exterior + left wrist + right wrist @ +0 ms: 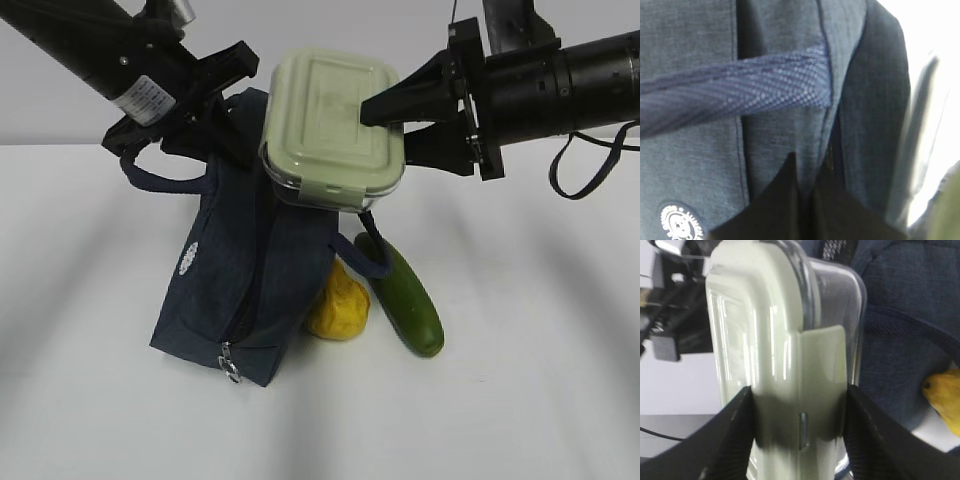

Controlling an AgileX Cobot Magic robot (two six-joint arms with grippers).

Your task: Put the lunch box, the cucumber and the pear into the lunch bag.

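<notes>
While the right tool (pixel 385 120) is clamped on the lunch box (pixel 333 130), one finger on the lid, the other under the glass, I'm carrying it on edge, tilted, right above the lunch bag (pixel 245 290). Left tool (pixel 225 95) is pinched tight on fabric at the bag's top edge, beside a handle (pixel 735 95).

Risks as I see them:
- Grip sits at one end of the box only. Smooth glass plus a clip lid, so it could pivot or slip out if I jolt.
- I can't tell how wide the bag mouth is open; the box hides it in the exterior view and the left wrist view only shows fabric and seam. If the opening is narrower than the box, it catches on the rim and pushes the bag over.
- Bag leans already, held up by the left tool. Pushing down could fold it onto the pear (pixel 338 305) and cucumber (pixel 405 295), both on the table (pixel 540 400) just beside its base, and they might roll.
- The near handle loop (pixel 365 255) hangs under the box; it could snag a corner.
</notes>
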